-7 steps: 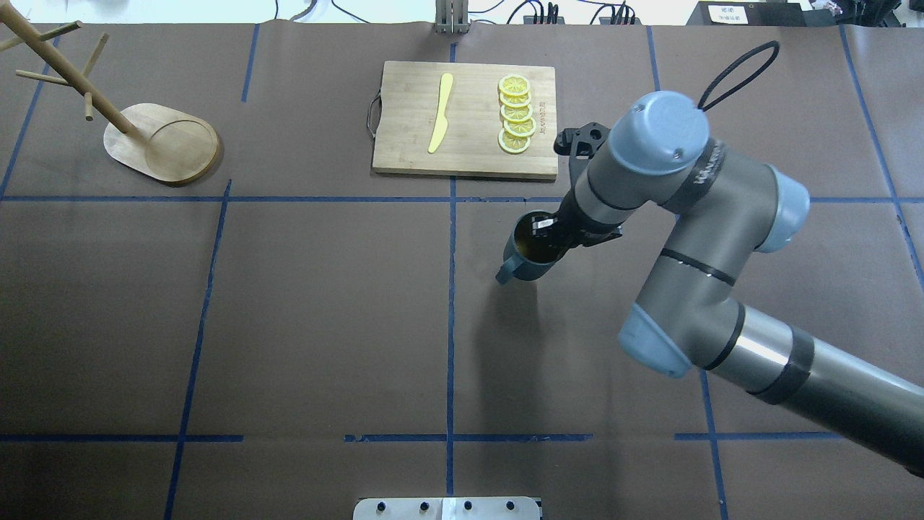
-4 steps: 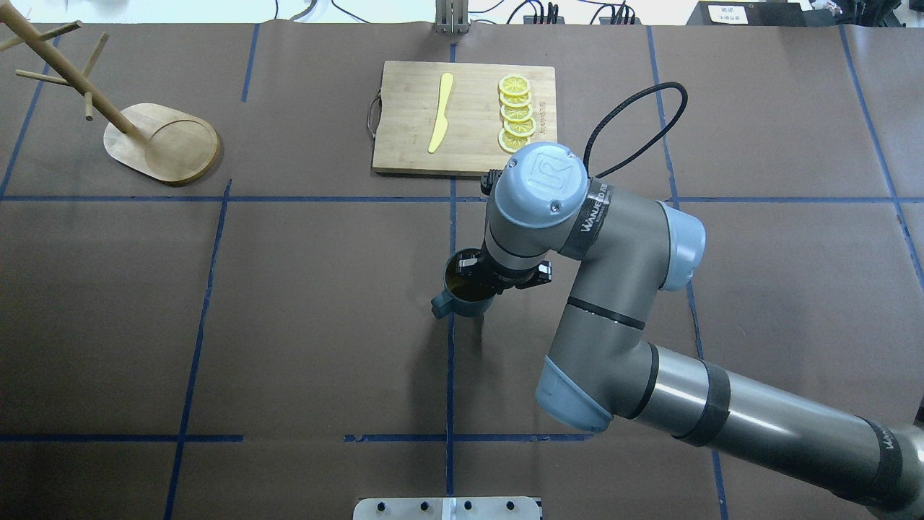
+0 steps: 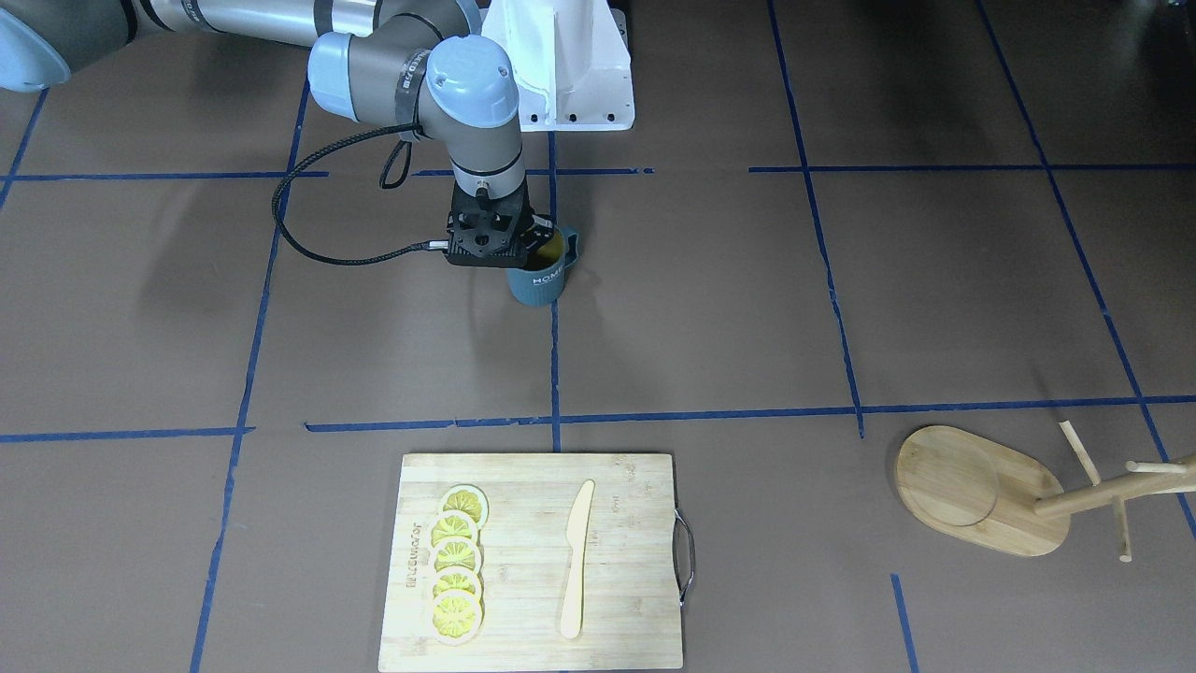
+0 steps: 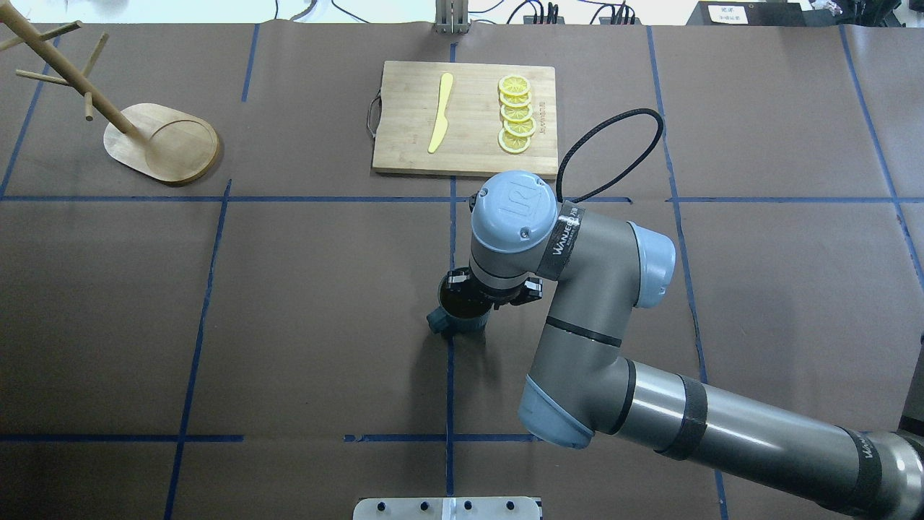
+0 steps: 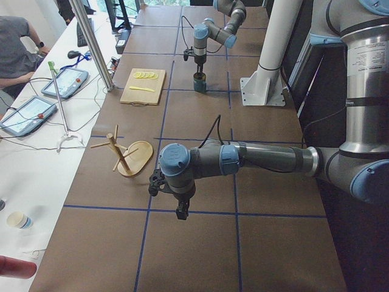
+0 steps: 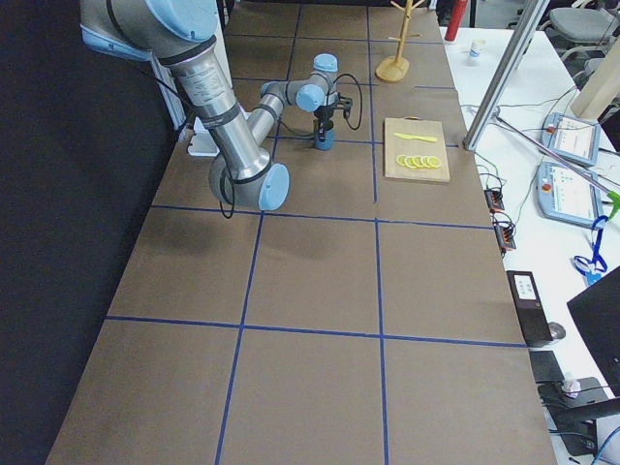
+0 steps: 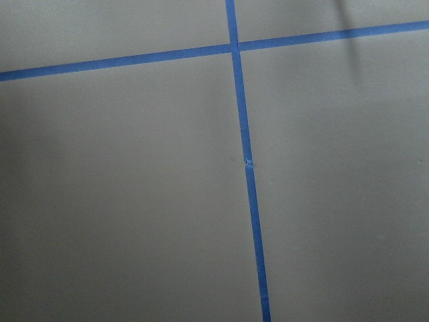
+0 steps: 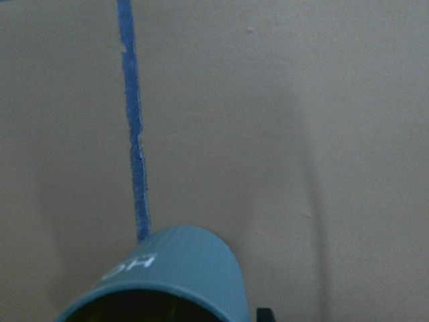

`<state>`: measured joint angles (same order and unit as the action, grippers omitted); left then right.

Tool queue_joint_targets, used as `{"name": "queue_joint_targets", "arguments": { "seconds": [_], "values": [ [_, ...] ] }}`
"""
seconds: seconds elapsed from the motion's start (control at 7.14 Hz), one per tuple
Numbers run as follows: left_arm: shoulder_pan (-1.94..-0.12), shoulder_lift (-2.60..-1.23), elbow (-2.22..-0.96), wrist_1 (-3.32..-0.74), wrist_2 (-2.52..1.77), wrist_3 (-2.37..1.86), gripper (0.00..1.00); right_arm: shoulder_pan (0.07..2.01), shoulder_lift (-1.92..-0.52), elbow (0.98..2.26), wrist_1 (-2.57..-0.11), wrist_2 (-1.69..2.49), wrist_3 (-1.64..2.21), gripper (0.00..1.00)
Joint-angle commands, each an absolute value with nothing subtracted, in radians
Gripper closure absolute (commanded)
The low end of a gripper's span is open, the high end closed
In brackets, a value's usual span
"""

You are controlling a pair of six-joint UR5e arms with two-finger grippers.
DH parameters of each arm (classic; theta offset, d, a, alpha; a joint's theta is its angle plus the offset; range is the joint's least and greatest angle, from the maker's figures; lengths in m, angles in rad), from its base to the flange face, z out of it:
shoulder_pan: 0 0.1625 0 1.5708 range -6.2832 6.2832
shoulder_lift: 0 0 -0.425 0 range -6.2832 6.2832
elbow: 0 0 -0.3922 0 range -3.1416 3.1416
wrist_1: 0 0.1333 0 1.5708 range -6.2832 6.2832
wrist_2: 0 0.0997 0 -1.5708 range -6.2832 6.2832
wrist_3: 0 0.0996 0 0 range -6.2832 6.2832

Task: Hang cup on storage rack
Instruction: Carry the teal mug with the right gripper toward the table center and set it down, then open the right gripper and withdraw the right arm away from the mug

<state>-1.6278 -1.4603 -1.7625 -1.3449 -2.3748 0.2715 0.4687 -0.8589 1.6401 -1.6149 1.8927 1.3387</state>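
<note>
Cup (image 3: 541, 283) is upright under right hand (image 3: 529, 247), being let go at its rim.

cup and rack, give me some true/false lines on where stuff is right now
1. The cup hangs on the rack. False: the right pincer is letting it go near the table's middle, far from the rack.
2. The right pincer is opening at the cup's rim. True.
3. Five lemon slices lie on the board. True.
4. The knife lies on the rack's base. False: it lies on the board, beside the slices.
5. Nothing hangs on the rack. True.
</note>
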Motion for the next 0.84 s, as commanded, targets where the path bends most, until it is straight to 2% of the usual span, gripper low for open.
{"name": "queue_joint_targets", "arguments": {
  "seconds": [0.0,0.42,0.7],
  "values": [
    [-1.628,-1.46,-1.763,-1.345,-2.375,0.272,0.0,0.48,-0.824,1.643,-1.618,1.893,1.359,0.0],
    [-1.628,-1.46,-1.764,-1.347,-2.375,0.273,0.0,0.671,-0.827,1.806,-1.817,2.027,1.236,0.0],
    [-1.628,-1.46,-1.792,-1.345,-2.37,0.276,0.0,0.863,-0.891,1.836,-1.908,2.132,0.962,0.0]
  ]
}}
